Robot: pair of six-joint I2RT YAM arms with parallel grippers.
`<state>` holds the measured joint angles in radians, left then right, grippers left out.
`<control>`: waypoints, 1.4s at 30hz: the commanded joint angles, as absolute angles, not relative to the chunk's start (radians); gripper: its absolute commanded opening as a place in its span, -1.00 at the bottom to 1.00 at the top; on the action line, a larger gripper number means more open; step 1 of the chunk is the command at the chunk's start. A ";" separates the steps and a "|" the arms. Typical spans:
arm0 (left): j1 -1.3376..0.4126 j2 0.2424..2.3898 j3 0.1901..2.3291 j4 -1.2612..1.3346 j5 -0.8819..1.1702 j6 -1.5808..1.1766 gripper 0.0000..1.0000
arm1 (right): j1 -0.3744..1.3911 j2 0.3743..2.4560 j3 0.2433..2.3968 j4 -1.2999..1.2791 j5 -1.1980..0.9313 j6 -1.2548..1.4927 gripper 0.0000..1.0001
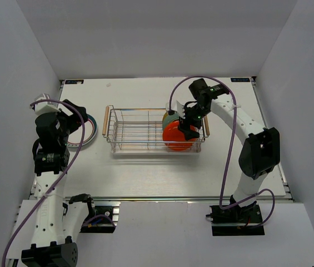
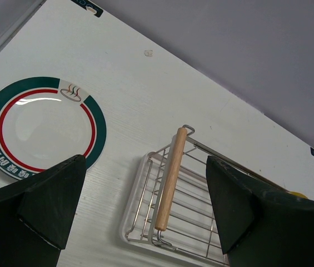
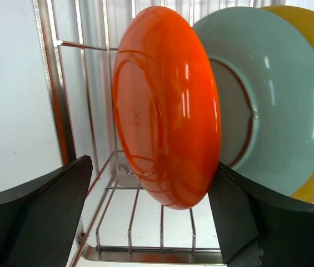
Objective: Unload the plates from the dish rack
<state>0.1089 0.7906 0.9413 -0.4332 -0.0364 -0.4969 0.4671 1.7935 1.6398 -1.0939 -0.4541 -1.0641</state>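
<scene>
The dish rack (image 1: pixel 140 131) stands mid-table, and its right end holds an orange plate (image 1: pixel 177 137) with a teal plate (image 1: pixel 170 118) behind it. In the right wrist view the orange plate (image 3: pixel 165 105), teal plate (image 3: pixel 268 94) and yellow plate (image 3: pixel 312 55) stand on edge in a row. My right gripper (image 3: pixel 154 167) is open and straddles the orange plate's lower rim, one finger (image 3: pixel 234 211) between it and the teal plate. A white plate (image 2: pixel 40 128) with a dark green rim and red ring lies flat left of the rack. My left gripper (image 2: pixel 145 164) hangs open and empty above it.
The rack's left wooden handle (image 2: pixel 170 178) and its bare wire floor (image 2: pixel 195 222) lie to the right of my left gripper. Grey walls close in the table on the left, back and right. The right arm (image 1: pixel 240 119) arches over the rack's right end.
</scene>
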 commanded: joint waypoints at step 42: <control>0.117 0.792 0.928 -0.403 -0.002 -0.485 0.96 | 0.525 1.750 1.683 -1.057 -0.508 -0.939 -0.16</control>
<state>0.1101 0.7952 0.9352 -0.4286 -0.0147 -0.4934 0.5232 1.7432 1.6283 -1.1103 -0.5167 -1.0012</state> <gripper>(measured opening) 0.980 0.434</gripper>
